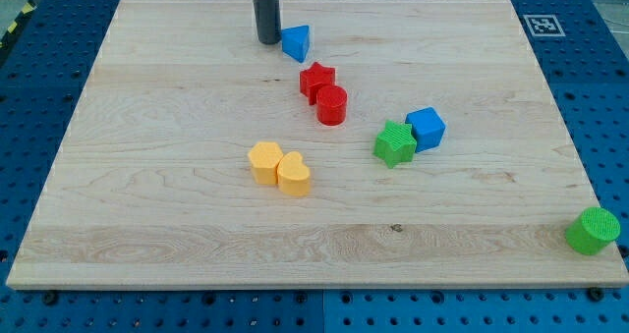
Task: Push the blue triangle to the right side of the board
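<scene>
Near the pale wooden worktop's (147,205) top edge, my tip (267,41) sits just left of the small blue plastic triangle (296,42); I carry no fingers, so I should push rightward squarely, passing above the red star block (316,80)

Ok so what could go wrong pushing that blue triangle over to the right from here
1. My tip sits just at the view's left of the blue triangle; an off-centre push could spin it away.
2. The red star and red cylinder lie close below; a downward drift might knock them.
</scene>
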### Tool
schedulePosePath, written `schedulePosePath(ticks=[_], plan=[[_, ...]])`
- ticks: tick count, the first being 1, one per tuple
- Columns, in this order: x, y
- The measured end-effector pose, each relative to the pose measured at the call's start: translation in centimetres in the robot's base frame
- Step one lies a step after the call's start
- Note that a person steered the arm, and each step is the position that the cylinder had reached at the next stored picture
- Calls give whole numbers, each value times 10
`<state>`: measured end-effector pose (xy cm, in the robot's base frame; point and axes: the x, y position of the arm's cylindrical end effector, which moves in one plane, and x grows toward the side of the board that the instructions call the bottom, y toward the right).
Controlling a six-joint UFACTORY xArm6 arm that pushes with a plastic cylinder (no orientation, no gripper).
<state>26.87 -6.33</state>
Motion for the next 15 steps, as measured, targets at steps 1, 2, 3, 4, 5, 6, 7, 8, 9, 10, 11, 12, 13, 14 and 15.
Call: schedulePosePath(ticks=[1,2,3,4,5,6,7,8,9,10,11,12,13,14,15], plan=[[-8,23],[18,24],[26,28],[26,57],[26,67],[29,37],[33,-12],[55,4],[55,41],[50,79],[49,117],[50,163],[50,192],[71,192],[93,192]])
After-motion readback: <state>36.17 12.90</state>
